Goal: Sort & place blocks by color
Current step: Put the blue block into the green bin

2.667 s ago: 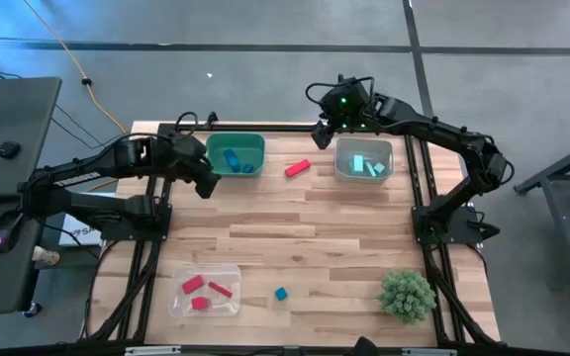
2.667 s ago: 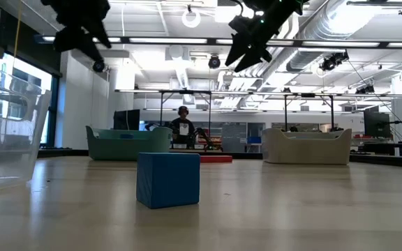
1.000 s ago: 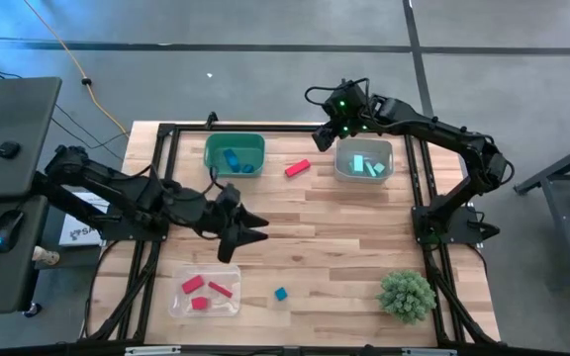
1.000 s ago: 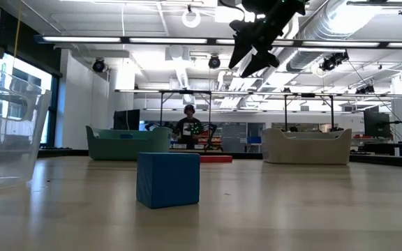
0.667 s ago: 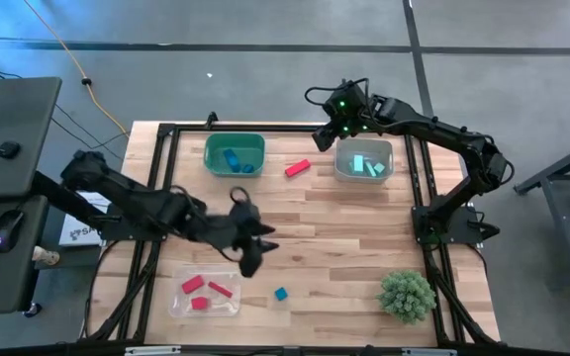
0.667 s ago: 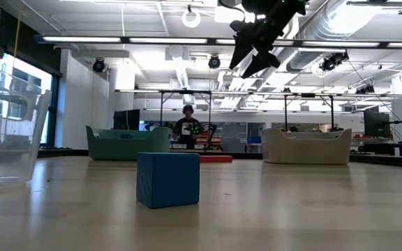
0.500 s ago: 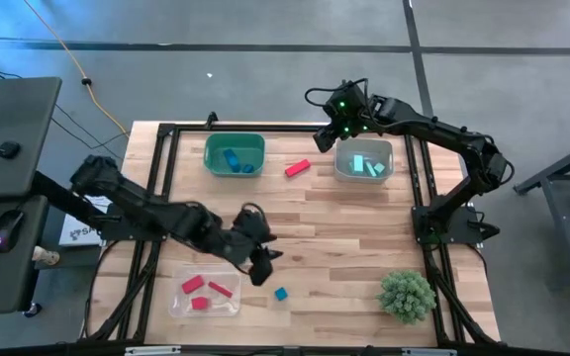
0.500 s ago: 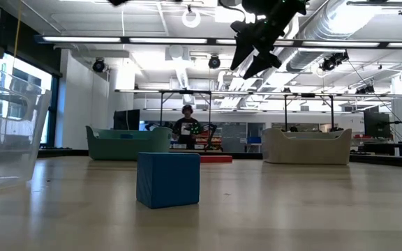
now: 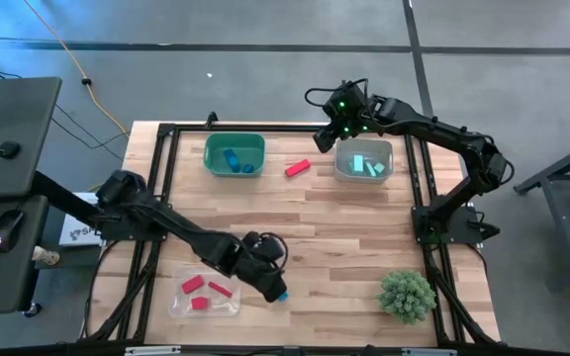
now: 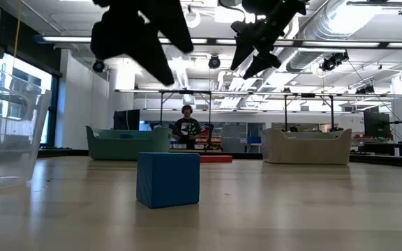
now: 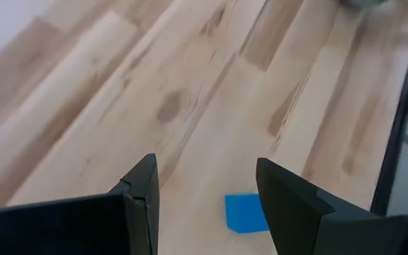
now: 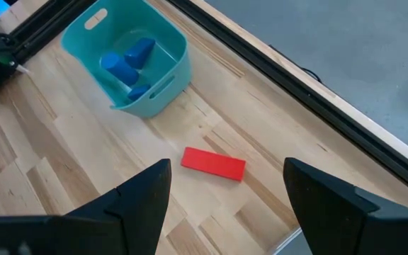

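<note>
Left gripper (image 9: 275,290) hangs over the blue cube (image 11: 246,213) on the counter (image 9: 344,227), jaws part open, empty. Right gripper (image 12: 225,185), jaws wide and empty, hovers near the red bar (image 9: 297,168).

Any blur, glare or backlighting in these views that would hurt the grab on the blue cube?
Left wrist view: blue cube slightly blurred between the open left gripper fingers. Low view: ceiling lights backlight both arms into silhouettes; cube clear. High view: evenly lit, left gripper partly covers the cube.
</note>
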Motion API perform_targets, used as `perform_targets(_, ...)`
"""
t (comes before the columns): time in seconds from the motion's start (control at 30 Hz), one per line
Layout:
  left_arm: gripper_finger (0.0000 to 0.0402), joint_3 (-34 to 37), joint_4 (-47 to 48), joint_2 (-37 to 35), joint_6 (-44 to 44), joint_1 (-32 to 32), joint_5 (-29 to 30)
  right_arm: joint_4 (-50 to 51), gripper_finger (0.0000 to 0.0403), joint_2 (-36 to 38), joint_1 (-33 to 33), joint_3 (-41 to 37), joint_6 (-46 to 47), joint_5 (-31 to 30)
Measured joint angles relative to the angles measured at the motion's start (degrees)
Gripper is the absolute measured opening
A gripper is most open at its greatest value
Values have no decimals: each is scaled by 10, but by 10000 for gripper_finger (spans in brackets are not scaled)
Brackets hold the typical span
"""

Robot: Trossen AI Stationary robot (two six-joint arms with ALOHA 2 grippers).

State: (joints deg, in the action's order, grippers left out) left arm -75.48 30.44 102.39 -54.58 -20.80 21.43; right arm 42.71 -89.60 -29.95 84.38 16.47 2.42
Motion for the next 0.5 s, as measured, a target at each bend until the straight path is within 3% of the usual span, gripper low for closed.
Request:
perform_targets(0.3,156,0,-8,41,-27,-9,-38,0,264,0,0,0,0,0)
perform_targets(0.5,156,0,-9,43,-45,-25,-32,0,264,0,0,0,0,0)
